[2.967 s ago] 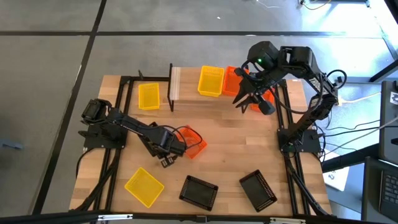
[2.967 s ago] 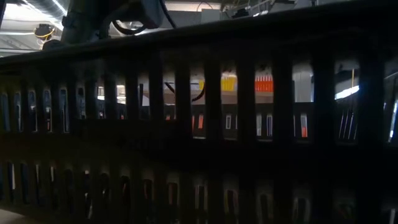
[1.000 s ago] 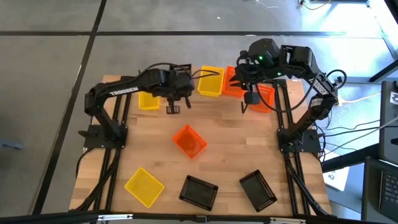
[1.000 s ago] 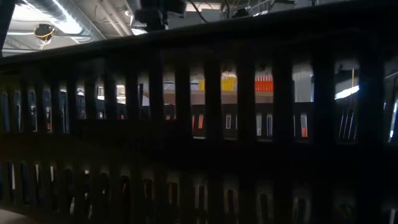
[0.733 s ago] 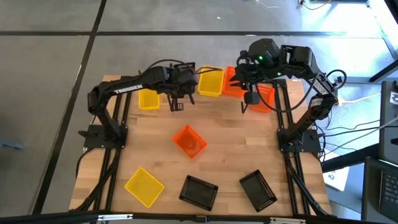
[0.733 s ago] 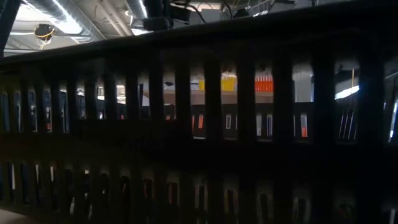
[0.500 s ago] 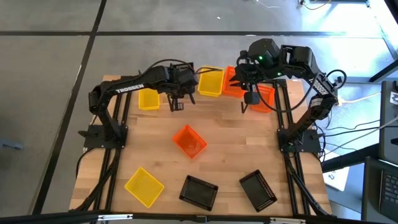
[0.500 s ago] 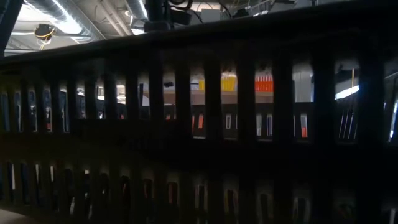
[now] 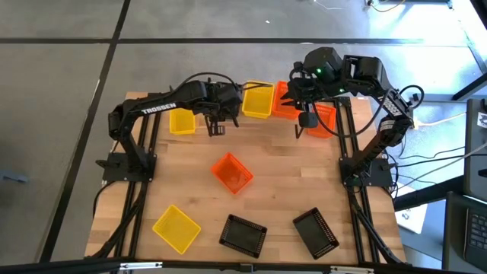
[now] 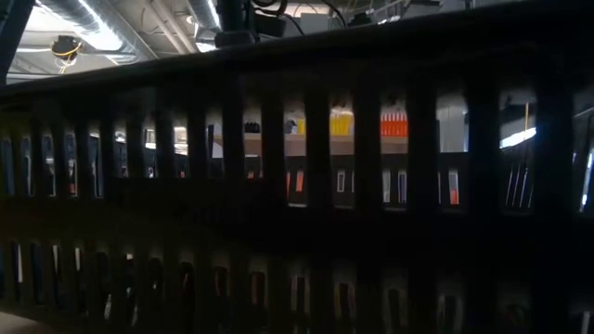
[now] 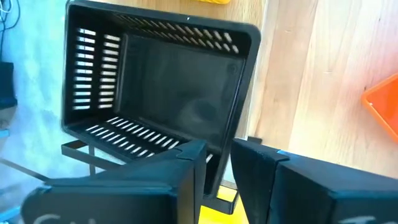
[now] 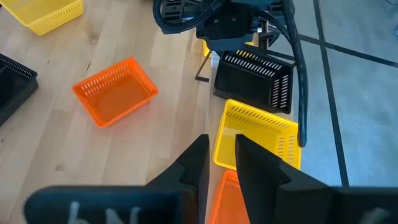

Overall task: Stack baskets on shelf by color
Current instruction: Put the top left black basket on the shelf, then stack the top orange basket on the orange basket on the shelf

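Observation:
A black basket [image 11: 161,87] sits on the left end of the shelf [image 11: 277,74], next to a yellow basket [image 12: 258,134]; past that are orange baskets [image 9: 288,99]. My left gripper [image 11: 219,150] hangs over the black basket's near left corner, slightly open. One finger is inside the basket's near wall and one is outside. In the high view my left arm [image 9: 215,128] covers this basket. My right gripper [image 9: 303,129] waits above the orange baskets at the shelf's right end, open and with nothing between its fingers [image 12: 199,162]. My left gripper has its fingers on either side of the black basket's near wall [image 11: 177,140], at the wall's left end. They slant down from the table's left. I cannot tell whether they touch the wall. The basket rests upright on the shelf.
Loose on the table are an orange basket [image 9: 232,173] in the middle, a yellow one [image 9: 176,227] and two black ones [image 9: 243,234] [image 9: 316,232] along the near edge, and a yellow one [image 9: 181,120] left of the shelf. A dark slatted wall [image 10: 297,232] blocks most of the low view.
My left gripper has gone up and toward the shelf at the table's far edge, then stopped. In the low view a black shape has come into sight on the shelf, left of the yellow basket.

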You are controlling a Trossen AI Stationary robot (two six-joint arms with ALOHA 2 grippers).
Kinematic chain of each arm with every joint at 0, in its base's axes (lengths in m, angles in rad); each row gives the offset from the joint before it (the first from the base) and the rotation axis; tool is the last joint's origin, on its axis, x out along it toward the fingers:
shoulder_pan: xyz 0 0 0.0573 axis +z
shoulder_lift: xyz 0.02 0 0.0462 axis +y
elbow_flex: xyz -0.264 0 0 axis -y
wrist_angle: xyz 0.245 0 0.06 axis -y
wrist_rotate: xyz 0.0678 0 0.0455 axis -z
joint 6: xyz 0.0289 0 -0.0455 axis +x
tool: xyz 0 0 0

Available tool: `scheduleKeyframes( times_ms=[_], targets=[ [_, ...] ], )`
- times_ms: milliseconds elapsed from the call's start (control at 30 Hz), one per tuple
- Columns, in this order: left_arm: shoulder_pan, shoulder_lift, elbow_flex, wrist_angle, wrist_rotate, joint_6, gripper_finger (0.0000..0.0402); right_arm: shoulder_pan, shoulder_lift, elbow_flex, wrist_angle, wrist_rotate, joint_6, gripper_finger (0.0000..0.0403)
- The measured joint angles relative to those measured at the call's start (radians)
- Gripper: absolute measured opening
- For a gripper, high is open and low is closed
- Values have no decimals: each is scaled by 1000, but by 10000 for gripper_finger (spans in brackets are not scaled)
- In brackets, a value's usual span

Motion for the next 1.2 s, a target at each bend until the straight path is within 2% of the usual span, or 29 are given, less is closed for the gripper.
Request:
scheduleKeyframes(
  times_ms=[167, 333, 533, 733, 867, 933, 1200],
  targets=[
    [-9, 0, 0, 4, 0, -3, 77, 0, 0, 0, -1, 0, 0, 74],
    [-19, -13, 0, 6, -1, -123, 78, 0, -17, 0, -7, 2, 0, 74],
    [-51, -85, 2, 16, -5, -144, 78, -8, -66, 0, -48, 0, 2, 74],
    [-93, -160, 2, 29, -18, -209, 78, -34, -104, -23, -103, 22, 135, 74],
    [-127, -200, 2, 34, -18, -284, 78, -41, -171, -141, -107, -63, 142, 74],
    [-152, -214, 2, 35, -18, -293, 78, -39, -225, -227, -108, -70, 185, 74],
    [-217, -234, 0, 36, -18, -308, 78, -40, -424, -598, -109, 42, 448, 74]
  ],
)
